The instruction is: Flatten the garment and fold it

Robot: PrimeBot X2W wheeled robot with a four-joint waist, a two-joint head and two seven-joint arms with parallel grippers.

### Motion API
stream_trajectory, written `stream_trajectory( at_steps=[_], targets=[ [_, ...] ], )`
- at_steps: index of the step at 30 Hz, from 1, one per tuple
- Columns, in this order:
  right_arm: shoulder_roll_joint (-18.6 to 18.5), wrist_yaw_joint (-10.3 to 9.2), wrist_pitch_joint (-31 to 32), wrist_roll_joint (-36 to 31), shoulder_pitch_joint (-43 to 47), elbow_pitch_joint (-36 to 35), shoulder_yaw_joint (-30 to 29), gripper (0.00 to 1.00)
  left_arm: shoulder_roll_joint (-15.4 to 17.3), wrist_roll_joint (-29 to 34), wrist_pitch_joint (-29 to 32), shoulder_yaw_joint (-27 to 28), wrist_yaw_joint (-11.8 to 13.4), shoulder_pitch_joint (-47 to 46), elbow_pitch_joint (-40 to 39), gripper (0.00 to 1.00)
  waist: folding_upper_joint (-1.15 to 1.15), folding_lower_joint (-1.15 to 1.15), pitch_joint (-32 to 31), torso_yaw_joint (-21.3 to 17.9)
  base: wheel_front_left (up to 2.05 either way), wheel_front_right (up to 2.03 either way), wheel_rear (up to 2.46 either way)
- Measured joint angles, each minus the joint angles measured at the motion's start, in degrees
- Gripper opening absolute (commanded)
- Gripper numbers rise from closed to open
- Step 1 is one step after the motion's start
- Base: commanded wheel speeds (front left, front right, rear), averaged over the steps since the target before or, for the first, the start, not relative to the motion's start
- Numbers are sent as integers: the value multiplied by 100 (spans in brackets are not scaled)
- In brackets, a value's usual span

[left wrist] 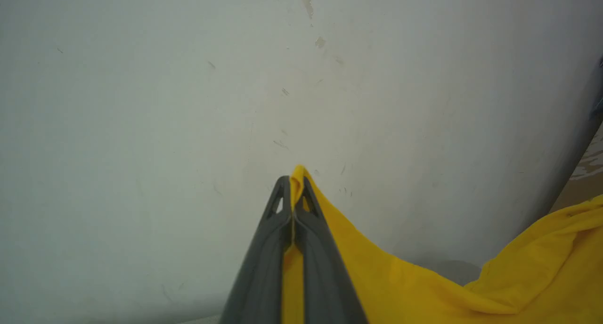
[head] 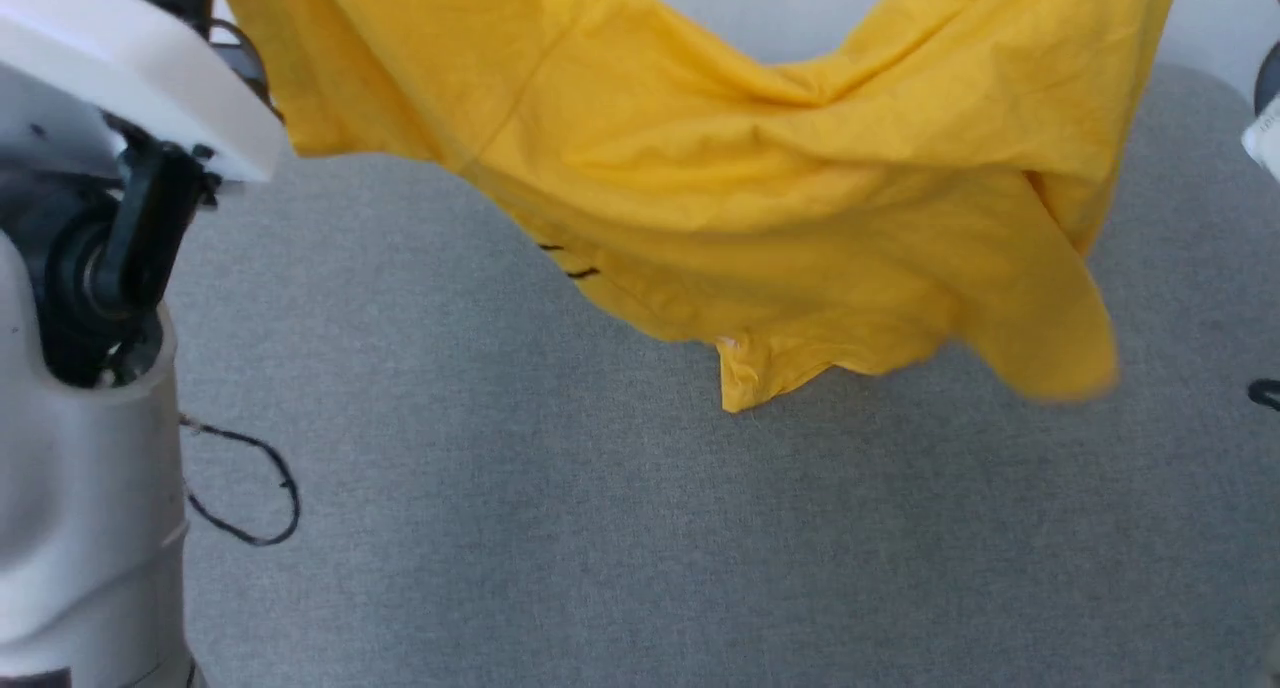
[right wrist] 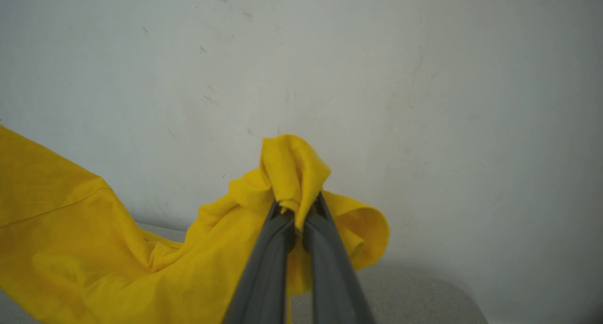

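The garment [head: 760,158], a bright yellow T-shirt, hangs in the air above the grey table [head: 600,528], sagging in the middle, with thin black marks near its lower left edge. Its lowest folds dangle well clear of the table top. In the left wrist view my left gripper [left wrist: 293,185] is shut on a thin yellow edge of the garment [left wrist: 377,277], which trails off to the right. In the right wrist view my right gripper [right wrist: 297,210] is shut on a bunched corner of the garment [right wrist: 141,267], which drapes away to the left.
A pale wall [left wrist: 188,102] stands close behind the table. My left arm's white and black links [head: 90,268] fill the left side of the head view, with a thin black cable loop [head: 255,498] beside them. Part of my right arm [head: 1265,118] shows at the right edge.
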Motion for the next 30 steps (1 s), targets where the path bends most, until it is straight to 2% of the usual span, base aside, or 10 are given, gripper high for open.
stream_trajectory(
  at_steps=[3,7,12,14,19,23,30],
  targets=[
    [136,0,185,-81,-339,325,11,0,-112,-85,225,-52,138,-301,234,0,0,0,171,-14,0,0,0],
    [31,0,34,-549,-1310,1028,120,0,-136,64,188,-62,313,-1257,766,0,0,1,508,-33,0,0,0],
    [-60,0,-699,-1218,-2865,2054,303,0,-46,620,-485,-111,412,-2898,1664,0,0,2,1047,-53,0,0,0],
    [-56,0,-1015,-1422,-3368,2469,375,0,-94,724,-851,-87,490,-3464,1997,0,0,2,1277,-59,0,0,0],
    [-33,0,-1828,-1789,-4213,3394,432,0,-265,790,-1747,-94,483,-4346,2581,0,0,3,1823,-58,0,0,0],
    [-122,1,-2406,-1995,-4579,3862,525,0,-304,675,-2376,-13,224,-4805,2931,0,0,2,2203,-36,0,0,0],
    [-366,0,-3255,-1868,-4648,4343,833,0,-261,385,-3310,-5,-577,-4871,3384,0,0,2,2846,48,0,0,0]
  ],
)
